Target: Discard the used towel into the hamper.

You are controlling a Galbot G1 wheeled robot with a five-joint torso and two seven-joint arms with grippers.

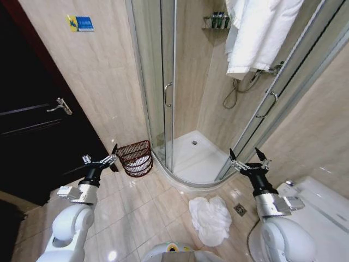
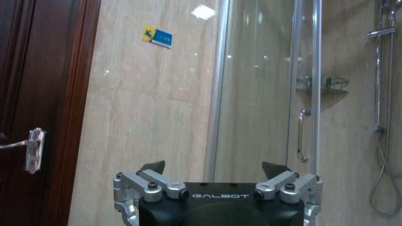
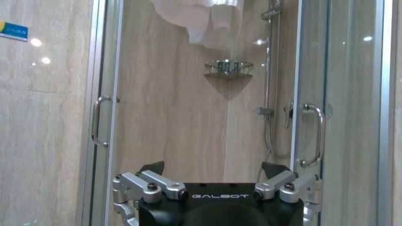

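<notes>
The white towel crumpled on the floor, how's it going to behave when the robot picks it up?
The towel lies in a soft, folded heap on the tiles, so it will likely be floppy and drape and trail below a pinch. It looks bulky yet probably light, unless damp. Pushing would likely bunch it, not slide it.

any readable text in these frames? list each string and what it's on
"GALBOT": on the black body of the left gripper, in the left wrist view.
"GALBOT": on the black body of the right gripper, in the right wrist view.
Blue and yellow sign on the tiled wall beside the shower door: it carries print, too small to read.
Bottles on the shower shelf: labels too small to read.
</notes>
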